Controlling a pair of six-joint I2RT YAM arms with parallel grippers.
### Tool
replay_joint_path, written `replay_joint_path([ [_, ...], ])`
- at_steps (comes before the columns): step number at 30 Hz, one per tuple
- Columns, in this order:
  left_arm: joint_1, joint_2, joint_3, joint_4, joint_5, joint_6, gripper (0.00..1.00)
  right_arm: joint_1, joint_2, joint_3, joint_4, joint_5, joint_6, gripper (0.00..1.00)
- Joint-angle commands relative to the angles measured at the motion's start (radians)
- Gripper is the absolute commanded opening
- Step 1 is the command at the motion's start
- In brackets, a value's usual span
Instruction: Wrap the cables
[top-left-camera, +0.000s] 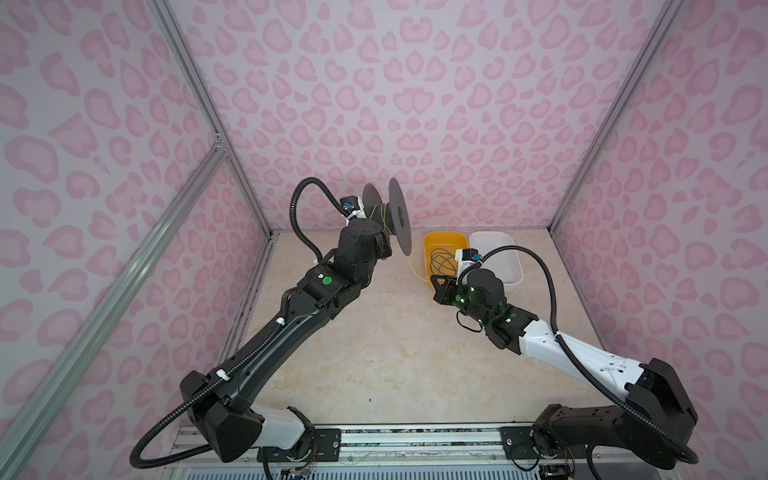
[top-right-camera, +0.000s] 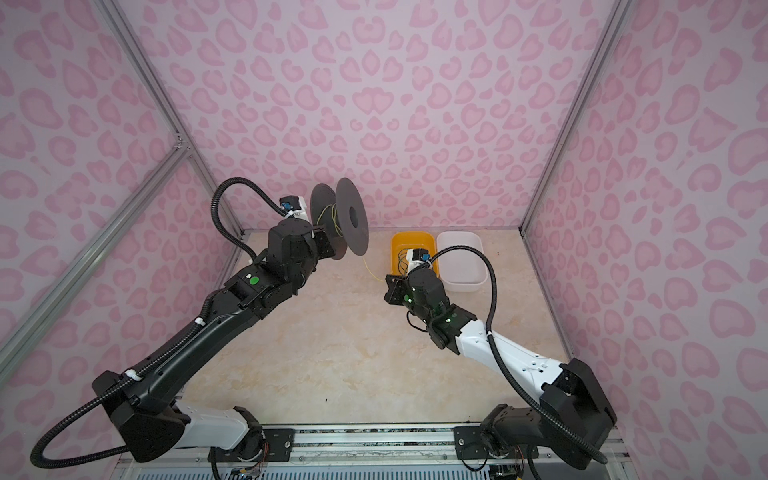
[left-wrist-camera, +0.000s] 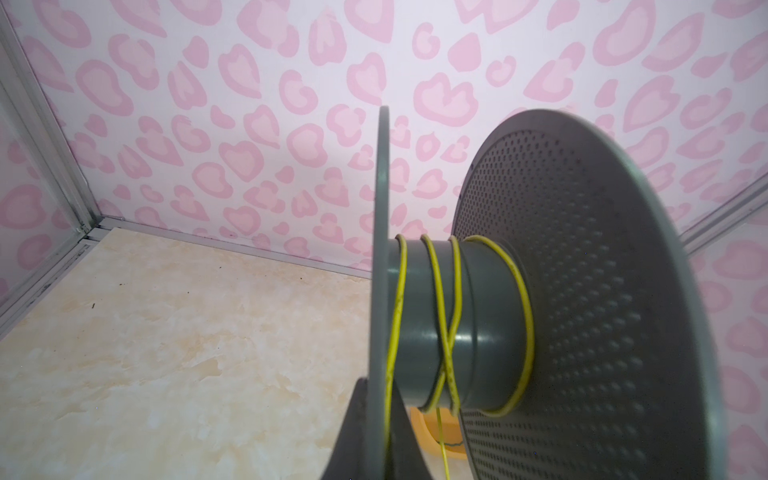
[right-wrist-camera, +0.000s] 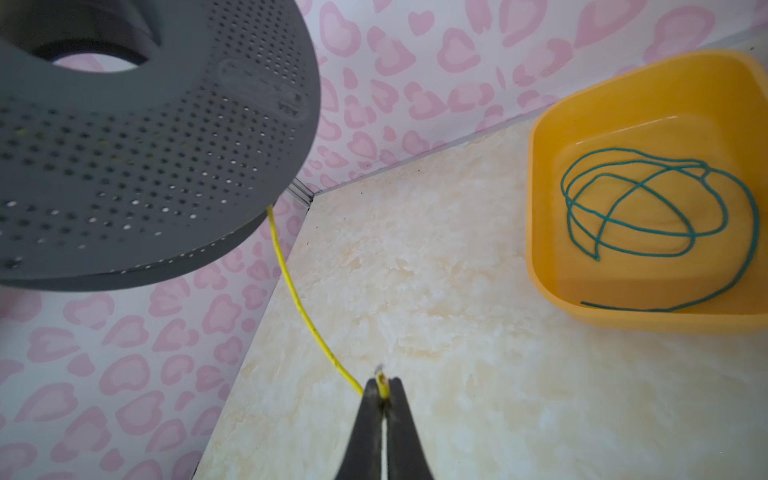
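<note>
Winding the yellow cable — left tool clamps the spool, right tool pinches the tail below it; next I feed that on.

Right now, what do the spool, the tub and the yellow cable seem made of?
The spool looks like matte grey moulded plastic, its flanges dotted with holes. The tub: glossy orange plastic, smooth walls with sheen. The yellow cable: probably plastic-coated wire; it holds bends.
</note>
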Motion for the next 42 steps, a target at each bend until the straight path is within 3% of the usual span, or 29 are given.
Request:
replay_joint_path([
  [1, 0.004, 0.043, 0.031, 0.128, -0.075, -0.01, 0.04, 0.037, -0.034, 0.028, -0.085, 0.081, -0.106, 0.0],
  [13, 0.014, 0.182, 0.034, 0.103, -0.031, 0.028, 0.04, 0.136, -0.066, 0.22, -0.203, 0.113, -0.265, 0.0],
  [25, -0.017, 0.219, -0.069, 0.083, 0.016, 0.085, 0.04, 0.135, 0.055, 0.459, -0.241, 0.101, -0.423, 0.0],
  [31, -0.052, 0.166, -0.206, 0.11, 0.028, 0.146, 0.04, 0.087, 0.112, 0.559, -0.284, 0.06, -0.467, 0.0],
  [42, -0.151, 0.036, -0.421, 0.137, -0.059, 0.284, 0.04, -0.026, 0.181, 0.691, -0.324, -0.091, -0.447, 0.0],
])
